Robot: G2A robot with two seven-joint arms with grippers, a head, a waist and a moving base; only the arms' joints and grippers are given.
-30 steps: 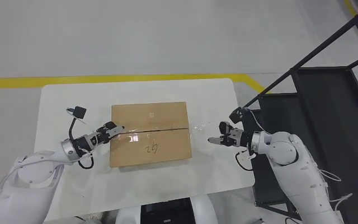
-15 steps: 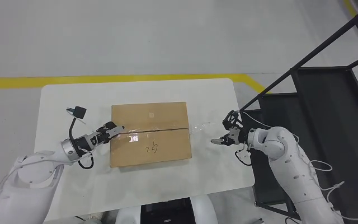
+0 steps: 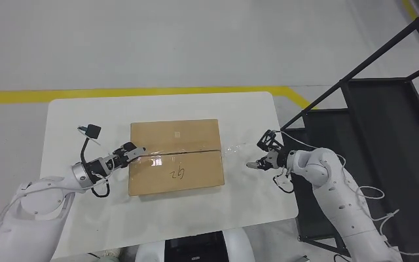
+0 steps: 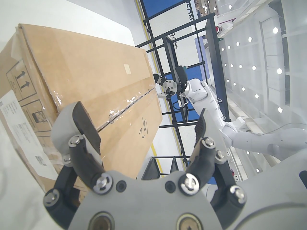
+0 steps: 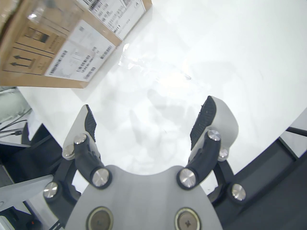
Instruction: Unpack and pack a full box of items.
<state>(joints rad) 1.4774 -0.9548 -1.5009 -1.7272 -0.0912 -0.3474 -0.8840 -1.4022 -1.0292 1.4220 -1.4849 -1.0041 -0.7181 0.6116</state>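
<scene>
A closed cardboard box (image 3: 175,156) sits in the middle of the white table (image 3: 163,108), its top flaps sealed with clear tape along the seam (image 4: 127,107). My left gripper (image 3: 134,153) stands open at the box's left end, level with the seam, one finger (image 4: 85,123) over the box's top edge. My right gripper (image 3: 256,164) hangs open over bare table to the right of the box (image 5: 72,22), nothing between its fingers. A strip of clear tape (image 5: 153,69) trails from the box's right end across the table toward that gripper.
A black metal rack (image 3: 366,131) stands close against the table's right edge, behind the right arm. A yellow floor line (image 3: 150,95) runs behind the table. Bare table surface lies in front of and behind the box.
The right gripper has shifted slightly and turned at the wrist, staying right of the box. The left arm and the box have not moved.
</scene>
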